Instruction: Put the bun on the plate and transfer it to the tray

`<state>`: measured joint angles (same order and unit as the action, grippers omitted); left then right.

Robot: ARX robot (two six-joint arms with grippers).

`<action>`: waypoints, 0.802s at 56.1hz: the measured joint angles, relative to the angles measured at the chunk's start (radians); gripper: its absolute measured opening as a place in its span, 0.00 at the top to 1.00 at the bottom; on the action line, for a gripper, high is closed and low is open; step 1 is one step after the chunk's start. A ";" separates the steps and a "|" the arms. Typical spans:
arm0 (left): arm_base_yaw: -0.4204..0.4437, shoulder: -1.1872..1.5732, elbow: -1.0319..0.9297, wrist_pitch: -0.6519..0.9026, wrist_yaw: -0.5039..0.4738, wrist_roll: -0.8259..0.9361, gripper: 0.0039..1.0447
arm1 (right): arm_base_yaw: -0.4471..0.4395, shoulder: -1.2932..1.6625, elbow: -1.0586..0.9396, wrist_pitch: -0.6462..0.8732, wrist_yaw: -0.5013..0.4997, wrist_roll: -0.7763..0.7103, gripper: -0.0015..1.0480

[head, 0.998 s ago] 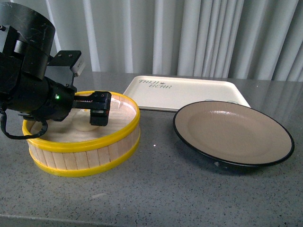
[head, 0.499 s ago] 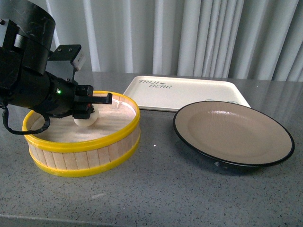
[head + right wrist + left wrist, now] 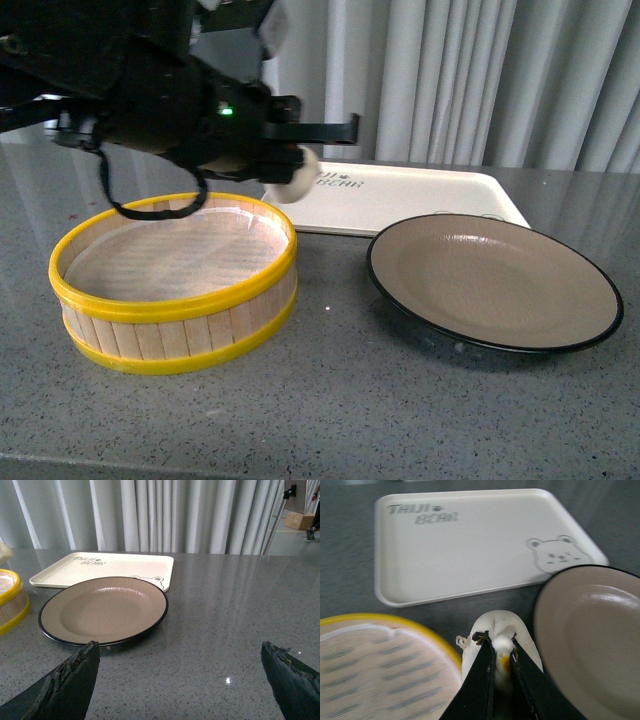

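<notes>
Above the grey table (image 3: 330, 410), just past the far rim of the steamer basket (image 3: 170, 300), the left gripper (image 3: 300, 165) hangs in the air with the bun (image 3: 293, 180) in its pincer. In the left wrist view the two black fingers (image 3: 480, 680) are drawn close together on the bun's (image 3: 505, 622) pleated top, pinching the twist with the yellowish dot between them. The left gripper (image 3: 498, 642) is clamped on the bun, and the white body bulges out on both sides of the tips.

The bun is off every surface. From the wrist camera it sits over bare table between the basket (image 3: 380, 670), the plate (image 3: 590, 640) and the tray (image 3: 470, 545).

The plate (image 3: 495, 280) rests on the table right of the basket, taupe inside with a black rim, nothing on it. The tray (image 3: 400, 195) lies behind it, cream-white, with dark lettering at one corner and a bear face at another (the face is clear only in the wrist views).

In the right wrist view the right gripper (image 3: 178, 647) has its tips spread wide, nothing between them. It points toward the plate (image 3: 102, 610) and the tray (image 3: 100, 565), well short of the plate.

Pale pleated curtain (image 3: 450, 80) behind.
</notes>
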<state>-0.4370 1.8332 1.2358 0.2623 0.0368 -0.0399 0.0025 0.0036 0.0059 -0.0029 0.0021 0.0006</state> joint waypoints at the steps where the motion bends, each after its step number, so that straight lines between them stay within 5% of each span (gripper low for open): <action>1: -0.010 0.002 0.004 0.000 0.000 0.002 0.96 | 0.000 0.000 0.000 0.000 0.000 0.000 0.08; 16: -0.175 0.117 0.146 -0.027 -0.035 0.043 0.96 | 0.000 0.000 0.000 0.000 0.000 0.000 0.08; 45: -0.251 0.335 0.371 -0.218 -0.128 0.080 0.96 | 0.000 0.000 0.000 0.000 0.000 0.000 0.08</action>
<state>-0.6876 2.1677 1.6066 0.0441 -0.0910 0.0402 0.0025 0.0036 0.0059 -0.0029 0.0021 0.0002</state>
